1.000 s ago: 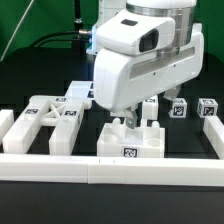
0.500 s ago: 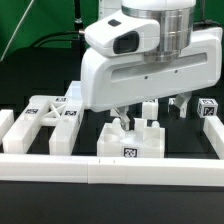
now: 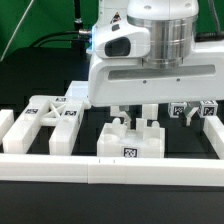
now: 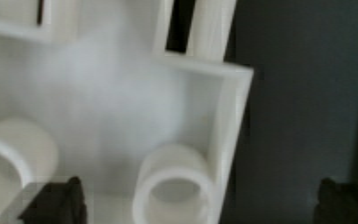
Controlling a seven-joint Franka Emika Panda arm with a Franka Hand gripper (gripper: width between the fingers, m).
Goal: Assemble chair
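White plastic is being overhung by the tool (image 4: 202, 205) — its dark fingertips (image 4: 51, 200) are being held spread, with nothing being pinched. The chair's tagged block (image 3: 130, 142), two round pegs (image 4: 176, 185) on top, is being carried by the black counter (image 3: 88, 140) directly beneath the tool; a cut-out frame (image 3: 45, 115) is being carried off to one side.

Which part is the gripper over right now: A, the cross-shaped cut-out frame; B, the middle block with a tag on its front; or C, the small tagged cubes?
B: the open gripper hangs directly over the middle block, and the same white piece fills the wrist view below the wrist camera.
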